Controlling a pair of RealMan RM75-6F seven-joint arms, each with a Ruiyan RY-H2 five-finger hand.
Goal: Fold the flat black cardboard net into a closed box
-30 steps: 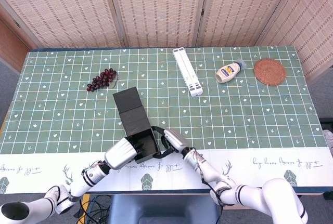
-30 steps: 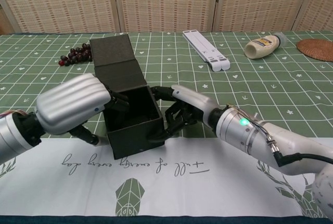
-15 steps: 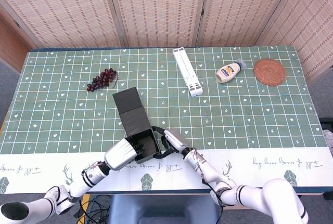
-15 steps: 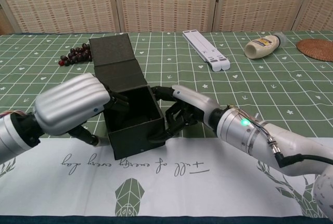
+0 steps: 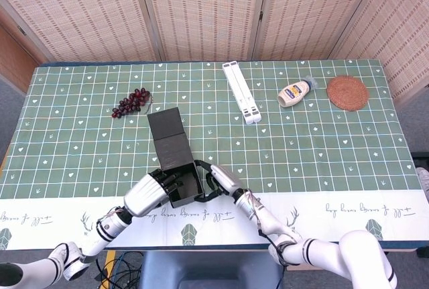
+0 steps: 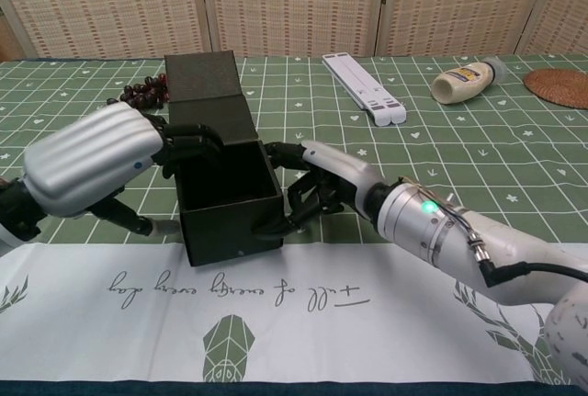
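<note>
The black cardboard box [image 5: 179,180] [image 6: 225,201] stands open-topped near the table's front edge, its lid flap [image 5: 167,133] [image 6: 208,93] lying back and away from me. My left hand [image 5: 149,194] [image 6: 101,159] grips the box's left wall, fingers hooked over the rim into the opening. My right hand [image 5: 223,180] [image 6: 326,185] presses against the right wall, its fingers curled on the box's outer side and lower corner. The inside of the box is dark and looks empty.
A bunch of dark grapes [image 5: 131,102] [image 6: 140,95] lies behind the lid flap. A white folded stand [image 5: 242,92] [image 6: 363,87], a mayonnaise bottle [image 5: 295,92] [image 6: 469,80] and a woven coaster [image 5: 348,92] [image 6: 559,85] sit at the back right.
The box has shifted and turned slightly to my left between both hands. My left hand has moved left and its fingers have opened and lifted.
</note>
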